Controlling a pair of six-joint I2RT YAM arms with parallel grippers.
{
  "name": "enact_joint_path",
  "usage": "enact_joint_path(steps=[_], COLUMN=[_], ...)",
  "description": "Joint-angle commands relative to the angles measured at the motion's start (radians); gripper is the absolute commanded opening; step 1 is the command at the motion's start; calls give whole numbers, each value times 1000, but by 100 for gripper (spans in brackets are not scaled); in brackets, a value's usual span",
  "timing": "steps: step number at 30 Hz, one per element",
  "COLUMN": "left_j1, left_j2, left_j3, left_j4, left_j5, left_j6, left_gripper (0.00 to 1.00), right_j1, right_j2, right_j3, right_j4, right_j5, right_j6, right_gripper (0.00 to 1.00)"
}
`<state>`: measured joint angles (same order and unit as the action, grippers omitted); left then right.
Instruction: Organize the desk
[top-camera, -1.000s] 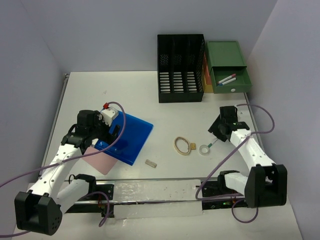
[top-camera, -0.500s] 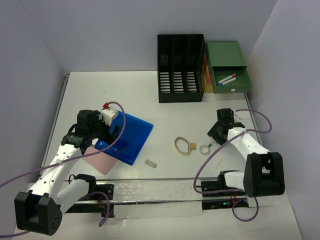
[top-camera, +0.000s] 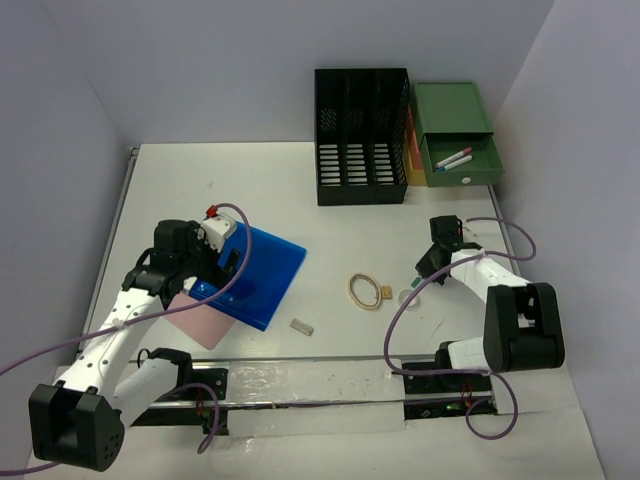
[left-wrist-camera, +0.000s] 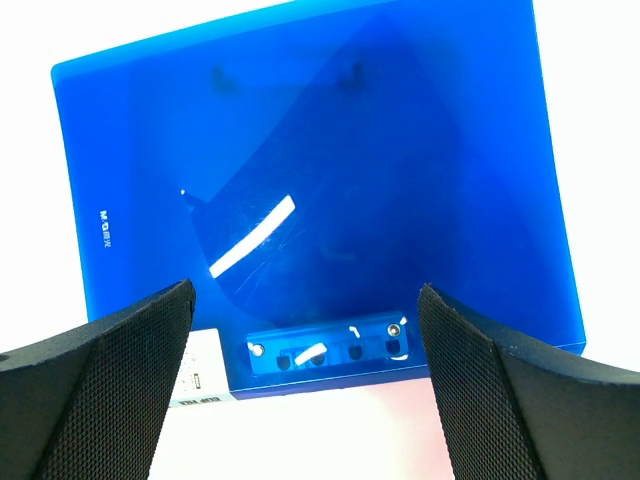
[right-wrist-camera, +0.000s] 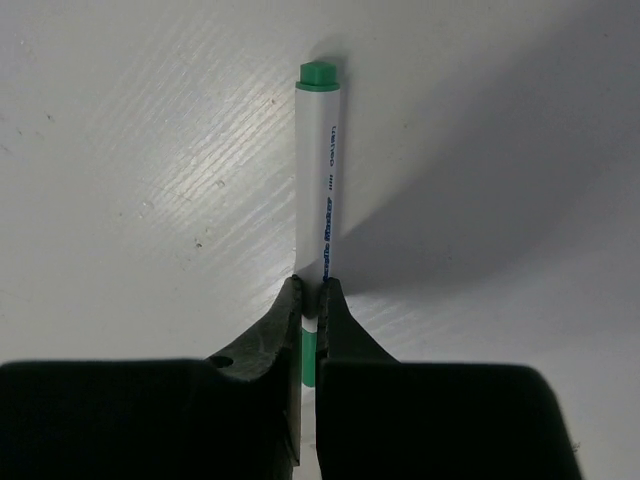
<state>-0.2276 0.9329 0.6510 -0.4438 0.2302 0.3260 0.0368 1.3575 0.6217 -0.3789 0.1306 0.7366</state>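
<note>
The white desk (top-camera: 300, 200) carries a blue plastic folder (top-camera: 262, 268) that lies over a pink sheet (top-camera: 205, 322) at the left. My left gripper (top-camera: 228, 268) hovers over the folder's near edge, open and empty. In the left wrist view its fingers (left-wrist-camera: 120, 390) stand wide apart over the folder (left-wrist-camera: 330, 150), its clip strip and the pink sheet (left-wrist-camera: 320, 430). My right gripper (top-camera: 425, 272) at the right is shut on a white marker with green ends (right-wrist-camera: 322, 170). In the right wrist view the marker sticks out ahead of the gripper (right-wrist-camera: 311, 290) above the desk (right-wrist-camera: 150, 150).
A black slotted file rack (top-camera: 362, 135) stands at the back, with a green drawer unit (top-camera: 458, 135) beside it, its top drawer open and holding markers (top-camera: 455, 158). A roll of tape, a small yellow item (top-camera: 386, 293) and a small stick (top-camera: 302, 325) lie mid-desk.
</note>
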Motion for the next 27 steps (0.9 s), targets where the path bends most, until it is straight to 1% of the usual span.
enact_joint_path(steps=[1,4,6,8,12,14,16,18,20,21,24,26,27], left_j1=[-3,-3,-3,-3,-3,-3,-3,-3,-3,-3,-3,-3,-3], left_j2=[-11,-8,-6,-3,-1,0,1,2,5,8,18,28,31], left_j3=[9,7,7,7,4,4,2,1,-1,0,1,1,1], left_j4=[42,43,43,45,49,51,54,55,55,54,54,56,56], left_j5=[-5,-9,-9,-12,-24,-28,-38,-44,-46,-47,-51,-60,-64], left_j6=[-1,-1,-1,-2,-2,-4,-5,-4,-6,-7,-8,-10,-9], left_gripper=[99,99,99,99,99,99,99,99,99,99,99,99,99], right_j1=[12,43,85,161,281,353,387,394,395,393,349,245,189], right_j2=[-9,-86,-144,-190,-227,-218,-201,-172,-155,-136,-109,-88,-83], right_j3=[-31,-3,32,79,207,264,293,358,447,503,666,753,760], right_j4=[17,-7,-43,-70,-78,-27,31,93,118,123,114,120,146], right_j5=[-2,12,39,49,-19,-93,-172,-270,-309,-302,-206,-153,-146], right_j6=[-43,-63,-58,-54,-75,-86,-86,-93,-107,-121,-131,-31,2], right_gripper=[0,0,0,0,0,0,0,0,0,0,0,0,0])
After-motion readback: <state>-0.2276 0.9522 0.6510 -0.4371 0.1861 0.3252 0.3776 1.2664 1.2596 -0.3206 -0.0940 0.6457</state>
